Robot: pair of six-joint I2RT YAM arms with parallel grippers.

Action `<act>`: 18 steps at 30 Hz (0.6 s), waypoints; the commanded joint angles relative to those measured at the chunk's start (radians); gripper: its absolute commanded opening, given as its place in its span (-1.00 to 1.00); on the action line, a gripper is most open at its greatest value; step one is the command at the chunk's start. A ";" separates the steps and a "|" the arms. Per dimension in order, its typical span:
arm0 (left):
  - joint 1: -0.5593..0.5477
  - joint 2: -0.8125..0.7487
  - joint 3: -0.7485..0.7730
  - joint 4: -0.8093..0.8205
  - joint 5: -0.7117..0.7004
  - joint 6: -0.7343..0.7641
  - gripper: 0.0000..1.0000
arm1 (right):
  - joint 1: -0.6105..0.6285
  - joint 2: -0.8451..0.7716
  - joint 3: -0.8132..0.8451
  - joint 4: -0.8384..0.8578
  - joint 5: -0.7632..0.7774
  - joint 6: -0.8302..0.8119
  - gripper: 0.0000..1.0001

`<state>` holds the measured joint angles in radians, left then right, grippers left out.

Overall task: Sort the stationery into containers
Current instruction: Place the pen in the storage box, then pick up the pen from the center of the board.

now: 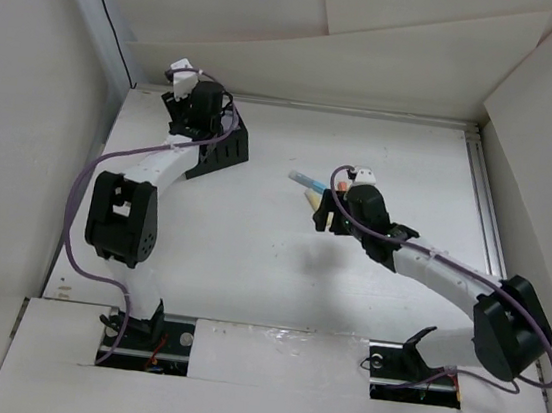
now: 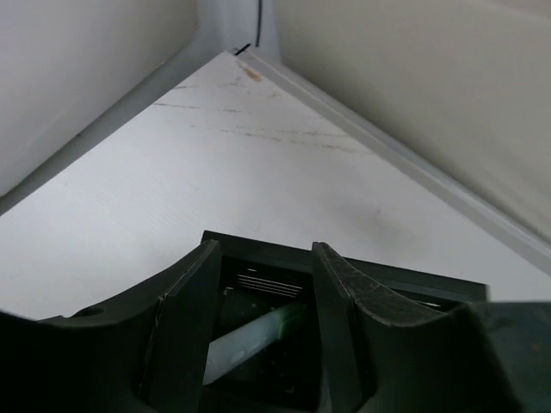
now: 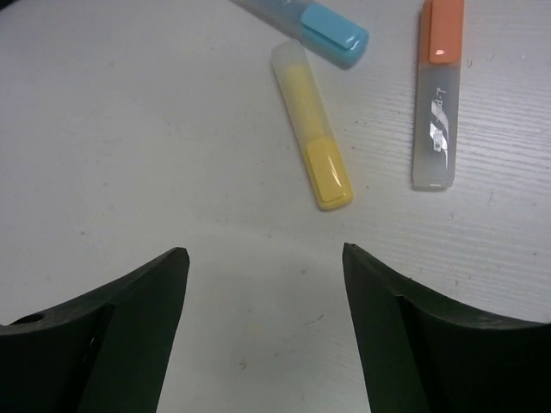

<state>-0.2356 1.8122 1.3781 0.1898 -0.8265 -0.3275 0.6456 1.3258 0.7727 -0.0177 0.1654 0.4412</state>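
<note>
A green stick lies tilted inside one part of the black box. Only some of it shows. The box sits at the far left of the white table, close to the back corner. The left gripper hangs right over that part of the box. Its two fingers are apart, one on each side of the green stick. They do not seem to touch it.

Three more sticks lie flat on the table, out near the middle. The yellow stick is the one nearest the right gripper. Its bright yellow cap points toward the gripper. The blue stick lies just past it, slanted, with its blue cap close to the pale end of the yellow one. I cannot tell if those two touch. The orange stick lies off to one side, apart from the others. Its orange cap is at the far end, and there are white letters on its clear body.

The right gripper hangs over the table just short of the yellow stick. Its fingers are wide apart, and white table shows between them.

Seen from above, the left arm bends far out to the box. The right arm reaches in toward the middle. Purple cables run along both arms. Tall pale walls stand around the table.
</note>
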 commanded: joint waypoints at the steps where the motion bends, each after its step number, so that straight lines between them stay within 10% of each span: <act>1: -0.016 -0.172 -0.011 0.022 0.079 -0.083 -0.15 | -0.017 0.073 0.063 0.035 0.019 0.002 0.54; 18: -0.261 -0.505 -0.548 0.194 0.562 -0.404 -0.18 | -0.066 0.418 0.252 -0.033 0.048 0.002 0.39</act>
<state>-0.5045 1.3712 0.8986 0.3286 -0.3649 -0.6643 0.5926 1.7206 0.9787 -0.0463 0.2161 0.4416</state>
